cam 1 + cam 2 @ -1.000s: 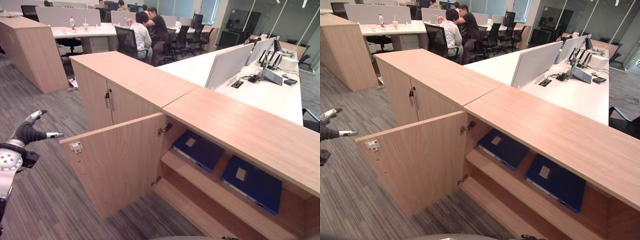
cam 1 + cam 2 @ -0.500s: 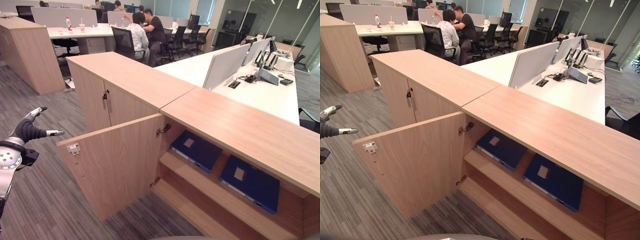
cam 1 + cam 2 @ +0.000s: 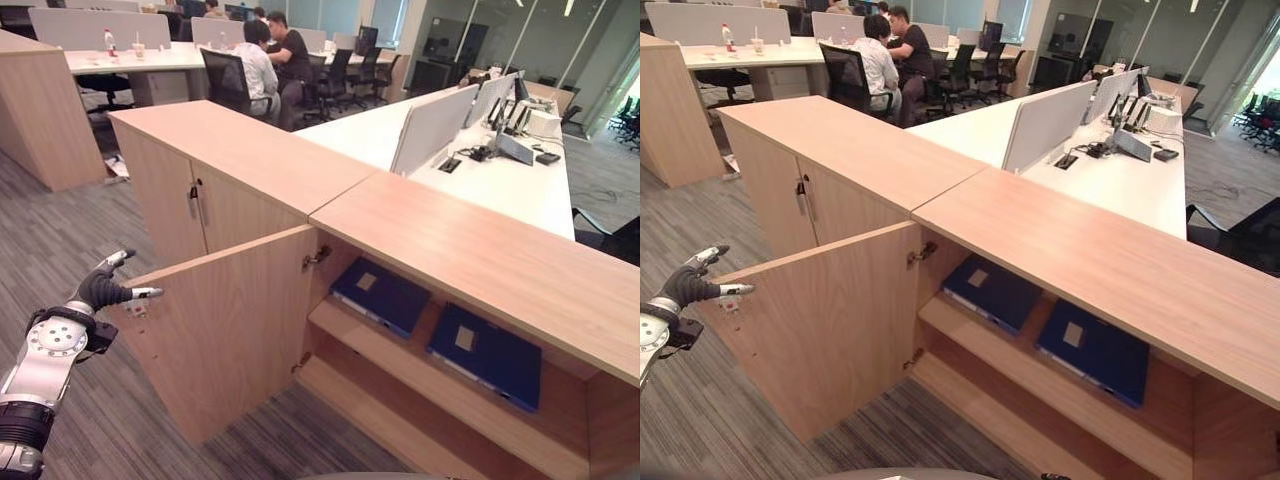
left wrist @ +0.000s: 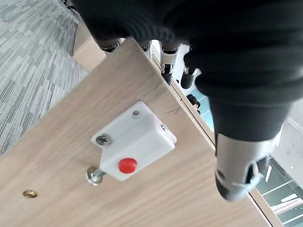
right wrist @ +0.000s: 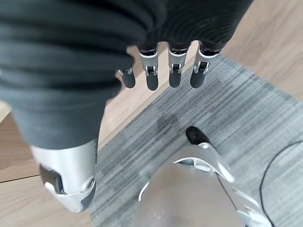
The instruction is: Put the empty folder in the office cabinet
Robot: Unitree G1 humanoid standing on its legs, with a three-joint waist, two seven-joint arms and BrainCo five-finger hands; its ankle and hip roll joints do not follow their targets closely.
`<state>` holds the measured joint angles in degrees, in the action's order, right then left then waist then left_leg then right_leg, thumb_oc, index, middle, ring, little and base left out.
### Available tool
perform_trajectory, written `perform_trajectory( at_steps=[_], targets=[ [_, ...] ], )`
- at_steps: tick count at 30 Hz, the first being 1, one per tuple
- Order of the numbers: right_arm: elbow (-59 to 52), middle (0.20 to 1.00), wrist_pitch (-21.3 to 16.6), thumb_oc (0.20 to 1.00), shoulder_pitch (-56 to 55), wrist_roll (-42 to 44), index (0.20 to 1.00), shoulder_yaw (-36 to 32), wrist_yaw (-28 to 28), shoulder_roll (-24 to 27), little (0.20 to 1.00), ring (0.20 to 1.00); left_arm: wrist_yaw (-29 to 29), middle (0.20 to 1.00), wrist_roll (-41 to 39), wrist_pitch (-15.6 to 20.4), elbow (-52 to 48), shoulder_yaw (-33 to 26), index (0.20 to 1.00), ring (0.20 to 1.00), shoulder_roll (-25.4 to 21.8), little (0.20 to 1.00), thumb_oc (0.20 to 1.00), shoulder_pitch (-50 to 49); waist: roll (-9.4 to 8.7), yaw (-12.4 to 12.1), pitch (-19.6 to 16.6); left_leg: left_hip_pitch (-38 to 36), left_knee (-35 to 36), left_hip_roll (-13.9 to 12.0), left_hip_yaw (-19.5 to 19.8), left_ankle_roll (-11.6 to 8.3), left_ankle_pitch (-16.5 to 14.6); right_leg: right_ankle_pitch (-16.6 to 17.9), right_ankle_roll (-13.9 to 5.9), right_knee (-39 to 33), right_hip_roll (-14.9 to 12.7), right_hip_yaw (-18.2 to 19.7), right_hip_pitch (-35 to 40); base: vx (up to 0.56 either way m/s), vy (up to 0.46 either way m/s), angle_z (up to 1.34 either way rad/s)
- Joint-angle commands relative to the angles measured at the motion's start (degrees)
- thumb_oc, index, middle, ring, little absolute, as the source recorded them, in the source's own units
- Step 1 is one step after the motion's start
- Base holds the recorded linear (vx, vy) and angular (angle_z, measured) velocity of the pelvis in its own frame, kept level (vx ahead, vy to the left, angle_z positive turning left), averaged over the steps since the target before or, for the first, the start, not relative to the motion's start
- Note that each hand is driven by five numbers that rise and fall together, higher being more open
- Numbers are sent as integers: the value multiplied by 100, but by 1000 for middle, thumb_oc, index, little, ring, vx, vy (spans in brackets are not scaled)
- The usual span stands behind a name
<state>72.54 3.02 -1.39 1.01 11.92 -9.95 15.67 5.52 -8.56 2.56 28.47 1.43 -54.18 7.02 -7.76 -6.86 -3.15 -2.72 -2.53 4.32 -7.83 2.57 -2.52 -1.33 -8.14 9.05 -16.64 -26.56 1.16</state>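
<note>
While its door (image 3: 235, 330) hangs open, the cabinet (image 3: 480, 260) holds two blue folders (image 3: 380, 297).

The office cabinet (image 3: 470, 250) is low, of light wood, and fills the middle and right of the frame. Its left door (image 3: 230, 330) stands open toward the lower left. Inside, on the upper shelf (image 3: 420, 365), two dark blue folders lie flat, each with a pale label: one folder (image 3: 380, 296) at the centre, the other folder (image 3: 485, 355) to its right, apart.

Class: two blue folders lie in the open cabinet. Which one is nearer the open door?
The left blue folder, lying on the shelf just behind the open door; the other folder lies farther right.
</note>
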Motion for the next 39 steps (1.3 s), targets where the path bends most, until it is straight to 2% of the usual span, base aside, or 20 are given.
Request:
perform_trajectory(
  at_steps=[1, 6, 13, 16, 18, 20, 24, 25, 26, 27, 28, 31, 32, 33, 34, 35, 36, 37, 38, 39],
  targets=[
    [254, 1000, -61, 1000, 316, -89, 1000, 241, 53, 135, 1000, 1000, 135, 1000, 67, 45, 454, -36, 1000, 1000, -34, 1000, 1000, 263, 89, 48, -183, 235, -49, 184, 444, -26, -283, 694, -403, 80, -147, -125, 250, 61, -16, -7],
    [269, 1000, -24, 1000, 394, -172, 1000, 332, 11, 127, 1000, 1000, 392, 1000, 470, -116, 1100, 144, 1000, 1000, -59, 1000, 1000, 336, 41, 69, -183, 230, -35, 150, 410, -28, -278, 684, -383, 46, -110, -115, 240, 15, -7, -6],
    [264, 1000, -15, 1000, 501, -229, 1000, 494, -12, 80, 1000, 1000, 379, 1000, 1174, -236, 1682, 505, 1000, 1000, -257, 1000, 1000, 628, -51, 61, -169, 257, -53, 122, 380, -34, -281, 649, -356, 26, -59, -89, 215, -1, -5, -3],
    [313, 1000, -23, 1000, 638, -362, 1000, 638, -63, 72, 1000, 1000, 642, 1000, 2378, -194, 1726, 1324, 1000, 1000, -534, 1000, 1000, 1067, -133, 52, -149, 280, -85, 108, 402, -39, -309, 610, -344, 30, -33, -64, 185, -6, -20, -2],
    [313, 1000, -29, 1000, 682, -417, 1000, 705, -103, 45, 1000, 1000, 727, 1000, 2799, -152, 1558, 1679, 1000, 1000, -578, 1000, 1000, 1211, -196, 19, -138, 285, -107, 108, 421, -42, -338, 587, -343, 40, -34, -63, 183, 14, -31, 5],
    [313, 1000, -38, 1000, 726, -434, 1000, 755, -100, 24, 1000, 1000, 757, 1000, 2861, -135, 1572, 1878, 1000, 1000, -494, 1000, 1000, 1350, -231, -3, -133, 292, -117, 117, 433, -45, -349, 580, -344, 39, -35, -66, 181, 14, -23, 6],
    [413, 1000, 20, 1000, 938, -578, 1000, 917, -168, 14, 1000, 1000, 1426, 1000, 2680, 6, 892, 2708, 1000, 1000, 48, 1000, 1000, 1478, -260, -30, -174, 283, -145, 149, 506, -39, -396, 545, -348, 43, -44, -100, 206, 26, -6, 14],
    [414, 1000, 19, 1000, 937, -579, 1000, 911, -169, 15, 1000, 1000, 1430, 1000, 2677, 2, 891, 2716, 1000, 1000, 49, 1000, 1000, 1486, -260, -35, -174, 283, -145, 148, 507, -39, -396, 545, -349, 42, -43, -100, 207, -31, 20, 17],
    [458, 1000, 48, 1000, 1077, -658, 1000, 984, -214, 0, 1000, 1000, 1810, 787, 2502, -25, 820, 3021, 787, 787, 397, 787, 787, 1401, -259, -14, -183, 346, -159, 198, 476, 7, -292, 620, -288, 11, -86, -181, 182, -37, 22, 7],
    [465, 1000, 61, 1000, 1118, -710, 1000, 1016, -243, -18, 1000, 1000, 1966, 711, 2375, -45, 749, 3121, 711, 711, 579, 711, 711, 1337, -251, -9, -198, 336, -153, 204, 484, 12, -298, 623, -292, 17, -88, -183, 187, -37, 22, 7],
    [464, 1000, 61, 1000, 1117, -710, 1000, 1015, -244, -16, 1000, 1000, 1967, 667, 2374, -46, 750, 3123, 667, 667, 581, 667, 667, 1339, -251, -6, -203, 342, -151, 205, 487, 13, -294, 625, -293, 15, -89, -187, 183, 25, 4, 16],
    [434, 1000, 80, 1000, 1215, -819, 1000, 1154, -357, -98, 1000, 1000, 2605, 548, 1629, -203, 637, 3480, 548, 548, 1262, 548, 548, 1088, -194, 47, -254, 289, -127, 221, 505, 19, -299, 612, -287, 16, -86, -168, 208, 49, 9, 21],
    [373, 1000, 86, 1000, 1247, -870, 1000, 1242, -420, -138, 1000, 1000, 2895, 551, 1152, -316, 386, 3705, 551, 551, 1438, 551, 551, 958, -156, 62, -275, 261, -102, 228, 512, 21, -292, 623, -291, 10, -86, -166, 225, 55, 11, 18],
    [371, 1000, 87, 1000, 1244, -870, 1000, 1241, -420, -137, 1000, 1000, 2896, 551, 1148, -321, 380, 3706, 551, 551, 1435, 551, 551, 956, -156, 61, -276, 259, -100, 227, 512, 21, -291, 624, -291, 9, -85, -166, 226, 38, 2, 17],
    [346, 1000, 89, 1000, 1264, -877, 1000, 1281, -443, -150, 1000, 1000, 3030, 611, 792, -402, 150, 3878, 611, 611, 1458, 611, 611, 934, -141, 76, -286, 256, -96, 229, 514, 22, -291, 629, -295, 10, -85, -161, 231, 23, -7, 6],
    [292, 1000, 76, 1000, 1272, -903, 1000, 1360, -473, -163, 1000, 1000, 3198, 774, 9, -579, -340, 4104, 774, 774, 1430, 774, 774, 899, -106, 100, -296, 246, -77, 230, 515, 19, -276, 642, -306, 21, -87, -165, 235, 23, -7, 6],
    [291, 1000, 76, 1000, 1271, -903, 1000, 1358, -473, -166, 1000, 1000, 3198, 805, 1, -591, -355, 4105, 805, 805, 1418, 805, 805, 897, -110, 99, -297, 246, -75, 230, 515, 19, -276, 642, -307, 21, -87, -165, 235, 19, -7, 7],
    [268, 1000, 71, 1000, 1281, -906, 1000, 1400, -473, -174, 1000, 1000, 3233, 849, -512, -704, -614, 4213, 849, 849, 1437, 849, 849, 908, -94, 109, -304, 241, -62, 227, 521, 15, -266, 647, -311, 24, -88, -168, 238, 8, -11, 12],
    [251, 1000, 55, 1000, 1292, -903, 1000, 1433, -468, -197, 1000, 1000, 3238, 1000, -1027, -827, -855, 4295, 1000, 1000, 1446, 1000, 1000, 920, -87, 108, -304, 243, -56, 232, 536, 14, -254, 660, -317, 28, -89, -175, 244, 14, -17, 17],
    [242, 1000, 26, 1000, 1294, -891, 1000, 1485, -457, -226, 1000, 1000, 3116, 1000, -1788, -894, -1153, 4324, 1000, 1000, 1515, 1000, 1000, 976, -69, 116, -309, 242, -39, 241, 574, 10, -232, 663, -325, 43, -88, -200, 254, 7, -21, 18]
  ],
)
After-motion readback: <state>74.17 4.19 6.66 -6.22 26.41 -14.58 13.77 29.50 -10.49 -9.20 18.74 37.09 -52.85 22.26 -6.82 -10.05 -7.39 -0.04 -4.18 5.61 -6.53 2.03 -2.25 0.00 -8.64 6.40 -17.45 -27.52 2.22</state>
